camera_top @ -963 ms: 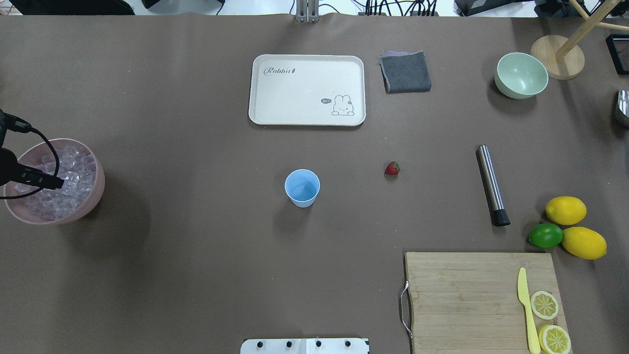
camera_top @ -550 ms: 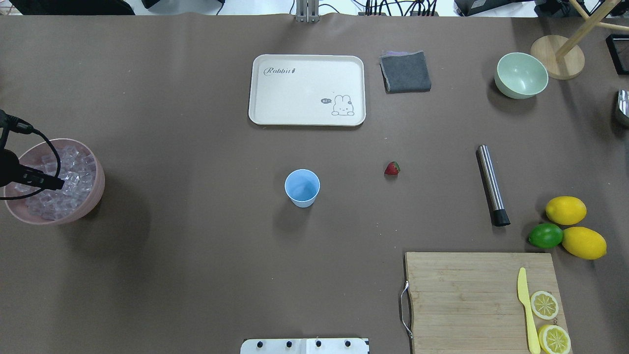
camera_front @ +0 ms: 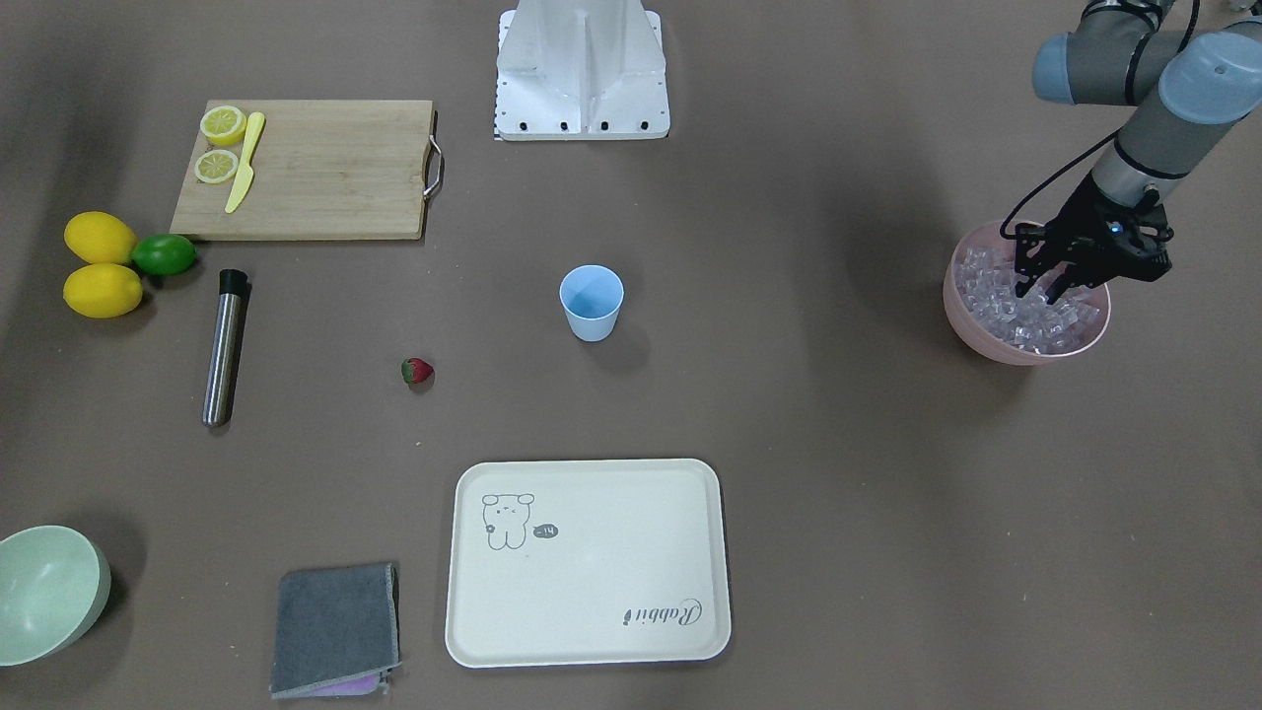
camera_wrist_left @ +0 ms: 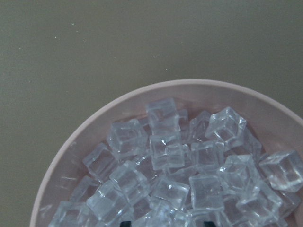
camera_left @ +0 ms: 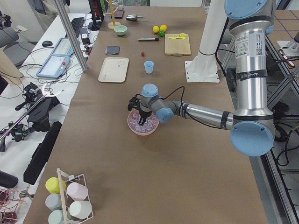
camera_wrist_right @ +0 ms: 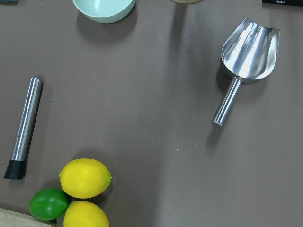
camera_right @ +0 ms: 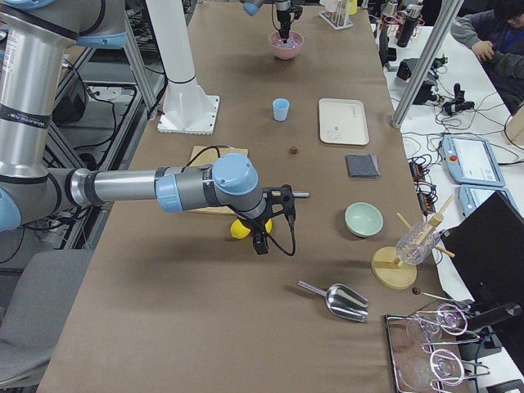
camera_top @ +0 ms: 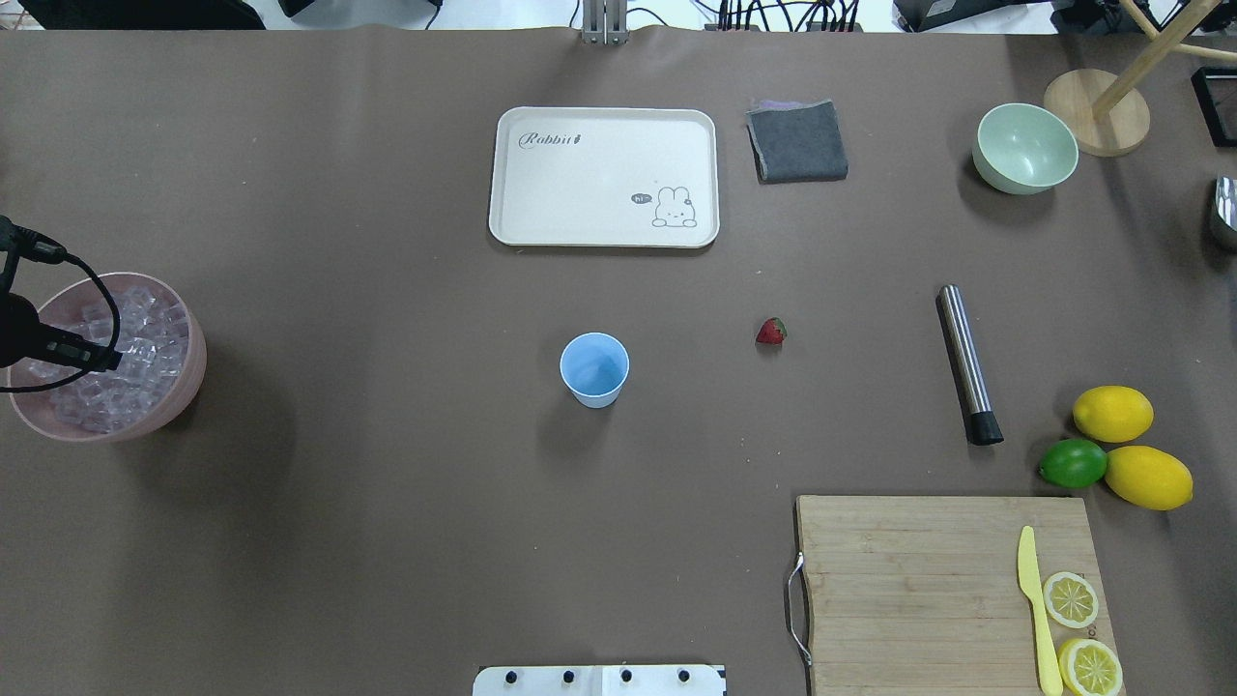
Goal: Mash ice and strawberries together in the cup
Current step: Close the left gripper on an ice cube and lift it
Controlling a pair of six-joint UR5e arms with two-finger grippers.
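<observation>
Exterior front-facing shows a brown table (camera_front: 789,414), left claw (camera_front: 1042,288) partly closed among the ice (camera_front: 1025,320); right claw (camera_right: 262,241), cannot tell.

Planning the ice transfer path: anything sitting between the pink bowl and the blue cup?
Nothing visible. The table between the pink bowl and the cup is bare. The strawberry lies past the cup, away from the bowl. The left gripper is at the ice with nothing between.
</observation>
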